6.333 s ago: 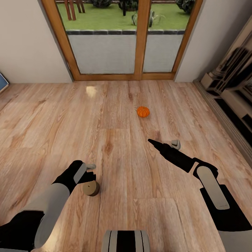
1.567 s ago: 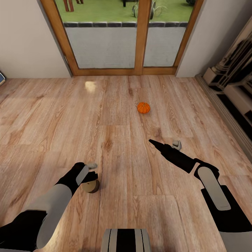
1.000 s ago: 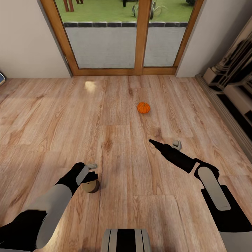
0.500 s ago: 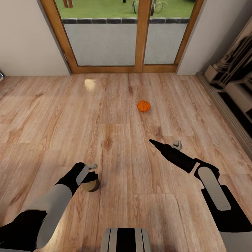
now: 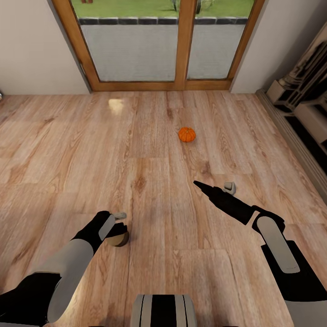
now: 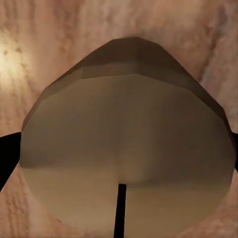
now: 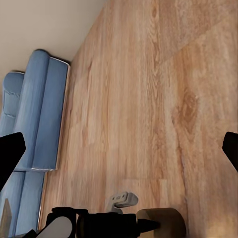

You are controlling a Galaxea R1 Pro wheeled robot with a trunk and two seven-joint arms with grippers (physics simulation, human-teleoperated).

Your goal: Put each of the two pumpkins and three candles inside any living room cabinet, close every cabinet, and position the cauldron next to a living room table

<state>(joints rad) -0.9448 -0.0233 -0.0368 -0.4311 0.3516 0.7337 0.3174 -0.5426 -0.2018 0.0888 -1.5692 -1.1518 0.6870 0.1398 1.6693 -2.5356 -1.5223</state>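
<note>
From the head camera, a pumpkin [image 5: 186, 134] sits on the plank floor [image 5: 150, 181] ahead of the glass doors [image 5: 159, 43], while the left gripper [image 5: 119, 229] holds a candle [image 5: 119, 238] low over the floor and the right gripper [image 5: 213, 186] hangs empty, jaws spread. The left wrist camera sees the candle [image 6: 126, 148] up close, wick towards the lens, between the dark fingers [image 6: 6, 158]. The right wrist camera sees its fingertips [image 7: 11, 151] wide apart over bare floor [image 7: 148, 99], a blue sofa [image 7: 34, 124] by the wall, and the left arm's candle [image 7: 161, 220].

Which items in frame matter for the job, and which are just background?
Job items:
- pumpkin, on the floor ahead
- candle, in the left tool
- right tool, open, holding nothing

Background:
- glass doors
- sofa
- floor
- fireplace at the right wall
</note>
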